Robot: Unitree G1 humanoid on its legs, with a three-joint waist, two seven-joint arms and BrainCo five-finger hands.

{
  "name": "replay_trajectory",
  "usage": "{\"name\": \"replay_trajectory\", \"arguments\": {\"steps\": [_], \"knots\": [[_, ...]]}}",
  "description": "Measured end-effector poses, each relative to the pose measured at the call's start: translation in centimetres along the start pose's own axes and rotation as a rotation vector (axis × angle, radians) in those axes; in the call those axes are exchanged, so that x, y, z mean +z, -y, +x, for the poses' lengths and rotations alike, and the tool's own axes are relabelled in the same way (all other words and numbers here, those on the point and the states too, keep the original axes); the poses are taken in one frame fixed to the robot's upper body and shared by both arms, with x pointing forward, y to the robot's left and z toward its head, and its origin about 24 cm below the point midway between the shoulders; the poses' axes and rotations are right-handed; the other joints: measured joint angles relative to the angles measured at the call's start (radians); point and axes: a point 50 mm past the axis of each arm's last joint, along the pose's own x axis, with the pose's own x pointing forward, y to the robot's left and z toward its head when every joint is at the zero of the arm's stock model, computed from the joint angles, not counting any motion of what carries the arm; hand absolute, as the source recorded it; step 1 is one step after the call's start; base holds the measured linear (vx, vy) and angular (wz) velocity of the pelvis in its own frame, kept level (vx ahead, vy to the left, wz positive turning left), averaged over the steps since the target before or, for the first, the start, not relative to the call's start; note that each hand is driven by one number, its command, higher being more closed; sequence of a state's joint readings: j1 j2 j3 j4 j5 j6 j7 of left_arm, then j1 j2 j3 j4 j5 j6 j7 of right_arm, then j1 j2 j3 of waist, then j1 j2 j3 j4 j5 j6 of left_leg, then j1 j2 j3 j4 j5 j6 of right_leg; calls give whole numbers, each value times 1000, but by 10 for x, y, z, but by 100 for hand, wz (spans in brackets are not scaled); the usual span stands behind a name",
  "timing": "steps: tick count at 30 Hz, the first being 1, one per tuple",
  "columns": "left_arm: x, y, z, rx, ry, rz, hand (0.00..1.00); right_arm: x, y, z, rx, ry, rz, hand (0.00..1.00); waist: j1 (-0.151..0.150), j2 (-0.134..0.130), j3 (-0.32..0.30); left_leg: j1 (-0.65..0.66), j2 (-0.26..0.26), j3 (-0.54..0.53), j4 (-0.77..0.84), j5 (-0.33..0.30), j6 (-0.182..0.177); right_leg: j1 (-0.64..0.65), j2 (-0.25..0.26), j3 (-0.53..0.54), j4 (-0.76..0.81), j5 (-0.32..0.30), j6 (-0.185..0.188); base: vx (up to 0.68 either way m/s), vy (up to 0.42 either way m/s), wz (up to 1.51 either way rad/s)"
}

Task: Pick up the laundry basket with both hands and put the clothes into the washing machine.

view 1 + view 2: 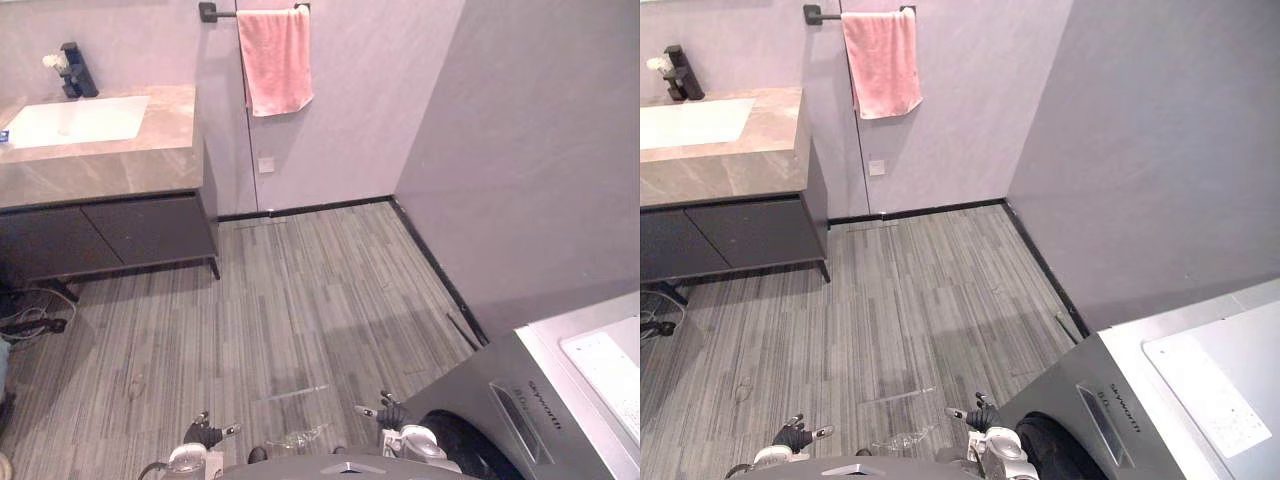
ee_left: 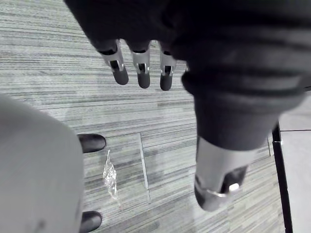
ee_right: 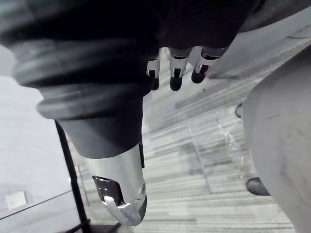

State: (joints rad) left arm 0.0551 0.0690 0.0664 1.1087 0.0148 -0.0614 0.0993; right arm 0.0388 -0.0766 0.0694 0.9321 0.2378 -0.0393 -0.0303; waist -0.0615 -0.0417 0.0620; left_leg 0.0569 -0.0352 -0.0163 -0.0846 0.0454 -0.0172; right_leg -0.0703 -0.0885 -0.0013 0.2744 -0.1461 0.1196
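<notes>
Hanging slack-fingered over floor (image 1: 300, 300): left hand (image 1: 205, 435), right hand (image 1: 392, 415) by washing machine (image 1: 505, 395).

Pink towel (image 1: 275, 60), pale grey wall (image 1: 540, 130), grey streaked plank floor (image 1: 300, 300), mottled beige counter (image 1: 110, 160), white sink (image 1: 75, 120), black cabinet (image 1: 110, 235), dark grey washer (image 1: 480, 395).

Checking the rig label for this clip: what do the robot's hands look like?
Left hand and right hand match: silver fingers with dark tips, a thicker silver thumb, dark ribbed cover over back and wrist.
</notes>
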Motion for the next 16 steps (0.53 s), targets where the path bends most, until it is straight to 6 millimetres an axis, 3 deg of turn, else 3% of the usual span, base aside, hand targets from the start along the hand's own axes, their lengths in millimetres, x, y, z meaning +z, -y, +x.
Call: {"name": "replay_trajectory", "arguments": {"steps": [5,8,16], "knots": [[1,-6,1,15,0,-33,0,-13,4,1,-33,-68,37,0,12,-24,0,-2,-17,-19,0,4,18,22,-10,27,-27,17,-5,108,39,17],[-1,-9,1,16,-7,-50,0,-29,13,-2,-81,-138,92,0,15,-20,-2,11,-15,-38,-1,3,23,77,-7,14,-110,38,-15,113,14,10],[-6,-12,0,30,-31,-125,0,-42,32,-6,-158,-207,131,0,29,-9,1,61,-5,-32,-2,0,21,158,11,14,-197,63,-37,5,-6,-1]]}}
